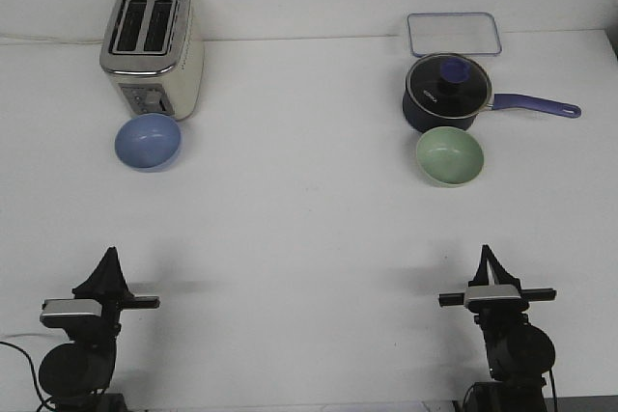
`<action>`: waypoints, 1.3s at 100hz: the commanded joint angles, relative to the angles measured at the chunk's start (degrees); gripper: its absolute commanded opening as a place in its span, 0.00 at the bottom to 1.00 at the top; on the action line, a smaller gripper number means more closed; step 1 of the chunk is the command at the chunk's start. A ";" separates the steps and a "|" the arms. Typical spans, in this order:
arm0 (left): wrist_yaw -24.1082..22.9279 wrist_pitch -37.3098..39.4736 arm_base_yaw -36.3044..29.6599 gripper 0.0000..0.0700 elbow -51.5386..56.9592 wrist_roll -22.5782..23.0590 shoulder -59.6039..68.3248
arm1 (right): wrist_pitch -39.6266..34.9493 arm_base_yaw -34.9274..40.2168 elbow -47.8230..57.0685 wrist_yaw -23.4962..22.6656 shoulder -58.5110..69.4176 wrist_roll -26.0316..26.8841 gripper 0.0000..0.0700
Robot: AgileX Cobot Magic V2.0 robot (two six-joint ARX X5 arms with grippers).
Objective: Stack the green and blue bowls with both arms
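The light blue bowl [148, 141] sits upright on the white table at the left, just in front of a toaster. The pale green bowl [449, 155] sits upright at the right, just in front of a dark saucepan. The two bowls are far apart. My left gripper [109, 256] rests low at the near left edge, well short of the blue bowl. My right gripper [486, 254] rests low at the near right edge, well short of the green bowl. Both show fingers together in a point and hold nothing.
A cream and silver toaster [153, 50] stands at the back left. A dark navy saucepan [446, 94] with a glass lid and a purple handle stands at the back right. A clear rectangular tray [454, 34] lies behind it.
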 commanded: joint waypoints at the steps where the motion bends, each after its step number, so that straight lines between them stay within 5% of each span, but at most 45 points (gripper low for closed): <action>1: -0.15 0.57 -0.02 0.02 -1.11 -0.28 -0.04 | 0.76 0.02 -0.11 0.02 0.02 -0.20 0.00; 91: -0.15 0.57 -0.02 0.02 -1.11 -0.28 -0.04 | 1.31 0.02 -0.11 -0.07 0.02 0.66 0.00; 102: -0.15 0.57 -0.02 0.02 -1.11 -0.28 -0.04 | 1.27 0.02 -0.11 -0.24 0.02 7.13 0.00; 119: -0.15 0.57 -0.02 0.02 -1.11 -0.28 -0.04 | 1.27 0.02 -0.07 0.00 0.02 26.36 0.00; 130: -0.15 0.57 -0.02 0.02 -1.11 -0.28 -0.04 | -0.81 0.02 2.62 -0.17 0.09 31.54 0.00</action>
